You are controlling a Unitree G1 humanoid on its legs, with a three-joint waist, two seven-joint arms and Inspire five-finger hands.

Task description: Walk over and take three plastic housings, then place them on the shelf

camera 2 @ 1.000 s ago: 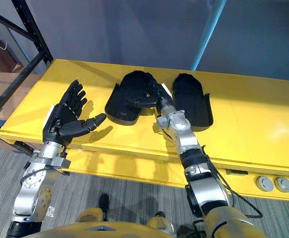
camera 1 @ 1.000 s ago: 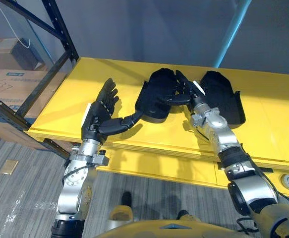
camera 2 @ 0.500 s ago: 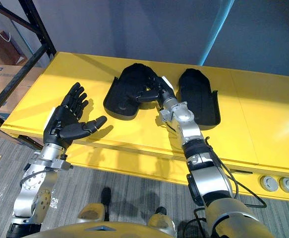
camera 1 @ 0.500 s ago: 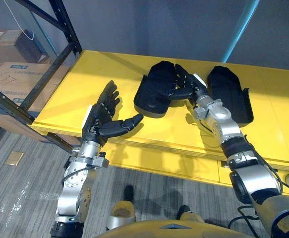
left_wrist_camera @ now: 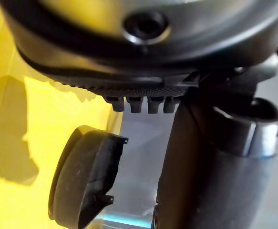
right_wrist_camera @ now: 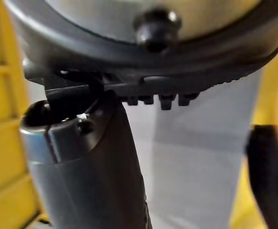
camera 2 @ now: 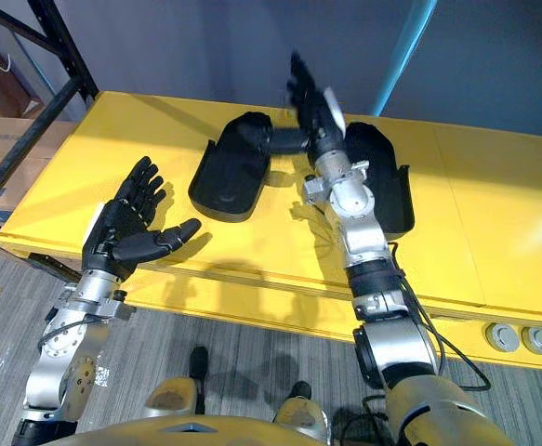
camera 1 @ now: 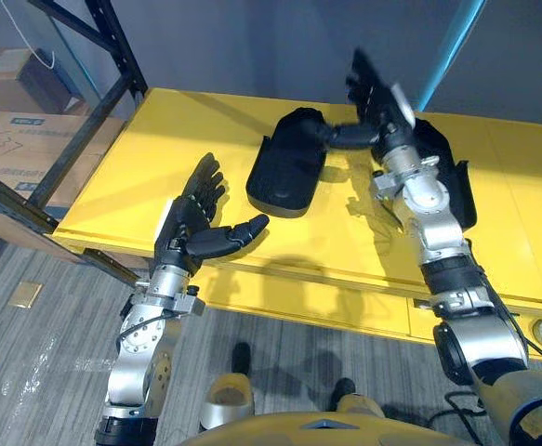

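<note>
Two black plastic housings lie on the yellow shelf (camera 1: 159,167). The left housing (camera 1: 284,172) is in the middle; the right housing (camera 1: 447,172) is partly hidden behind my right forearm. My right hand (camera 1: 379,93) is raised above the shelf's back between them, open, fingers straight up, its thumb (camera 1: 337,136) pointing at the far end of the left housing. My left hand (camera 1: 191,218) hovers open and empty, palm facing inward, over the shelf's front edge, left of that housing. The left wrist view has a housing (left_wrist_camera: 84,181) past the thumb (left_wrist_camera: 200,167).
A dark rack upright (camera 1: 112,65) rises at the shelf's left end, with cardboard boxes (camera 1: 19,130) behind it. A light blue pole (camera 1: 452,51) stands at the back right. Round sockets (camera 2: 503,336) sit in the shelf's front face at the right. Grey carpet lies below.
My right hand has lifted off the left housing and straightened its fingers upward. That housing now lies free, turned slightly. The left hand has stayed put.
</note>
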